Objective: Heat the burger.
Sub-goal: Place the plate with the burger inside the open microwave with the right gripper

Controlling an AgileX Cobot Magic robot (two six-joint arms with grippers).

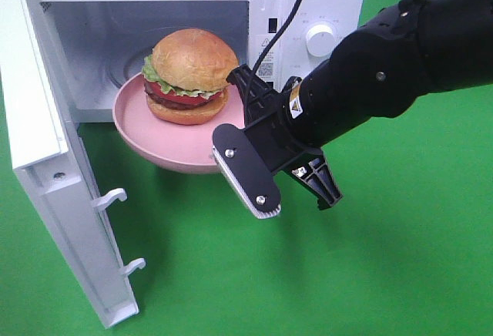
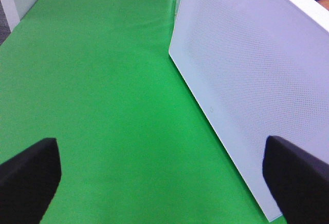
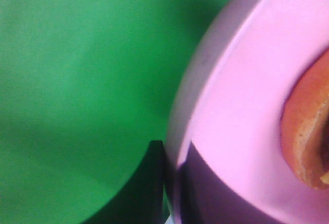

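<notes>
The burger [image 1: 189, 74], with a glossy brown bun, lettuce and a red layer, sits on a round pink plate [image 1: 146, 132] at the mouth of the open white microwave [image 1: 323, 12]. The plate's front part sticks out past the opening. My right gripper [image 1: 227, 151] is shut on the plate's near right rim. The right wrist view shows that gripper [image 3: 175, 188] clamping the pink plate [image 3: 241, 106], with the burger's bun edge [image 3: 308, 126] beside it. My left gripper [image 2: 164, 183] stands wide open over green cloth with nothing in it. It does not show in the exterior view.
The microwave door [image 1: 46, 159] swings out to the left, its latch hooks pointing to the right. In the left wrist view the door's outer face [image 2: 247, 80] stands close to the left gripper. A green cloth [image 1: 347, 274] covers the table.
</notes>
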